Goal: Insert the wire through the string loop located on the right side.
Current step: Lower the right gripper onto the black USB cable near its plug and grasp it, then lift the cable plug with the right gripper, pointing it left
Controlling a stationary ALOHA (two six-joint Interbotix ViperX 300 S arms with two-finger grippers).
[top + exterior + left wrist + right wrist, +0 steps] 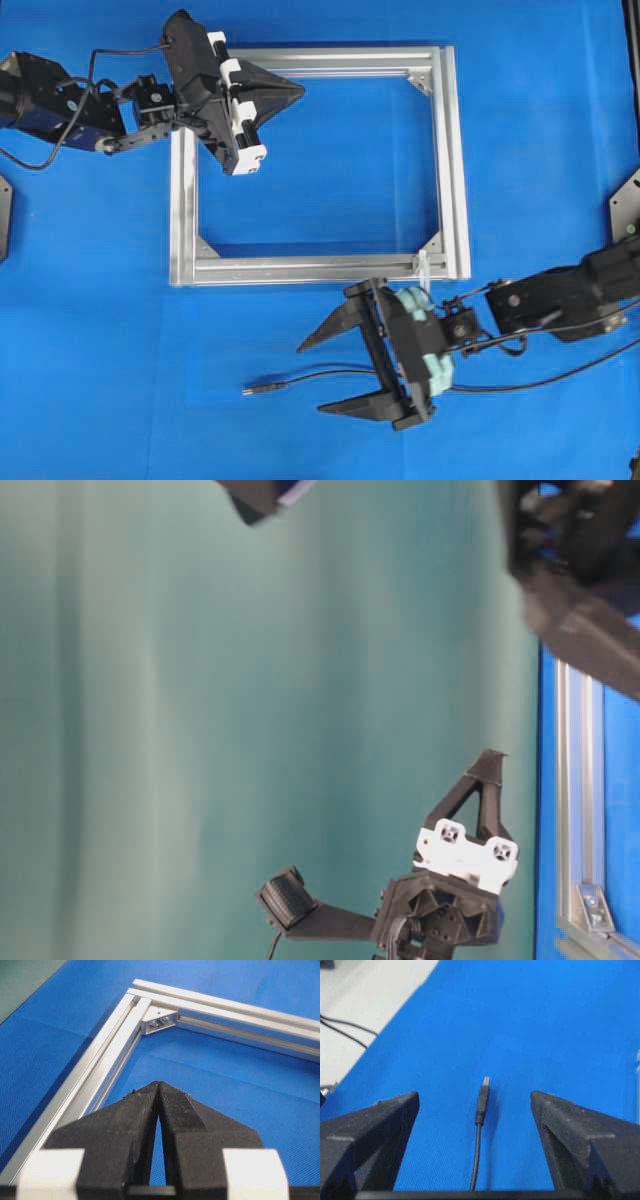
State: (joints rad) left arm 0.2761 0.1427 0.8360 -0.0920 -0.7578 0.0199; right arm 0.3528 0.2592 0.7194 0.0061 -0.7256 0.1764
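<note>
Blue cloth (100,300) across the whole overhead picture. Upper left: left gripper (296,91), jaws pressed together on nothing, tip over the top rail of a silver aluminium frame (455,170). Lower centre: the wire (310,377), its plug end raised off the cloth, plug tip pointing left, below the frame. Just right of it: right gripper (312,378) spread wide, one finger on each side of the wire, not gripping. Lower right frame corner: the string loop (424,268), whitish, tiny, above that gripper.
</note>
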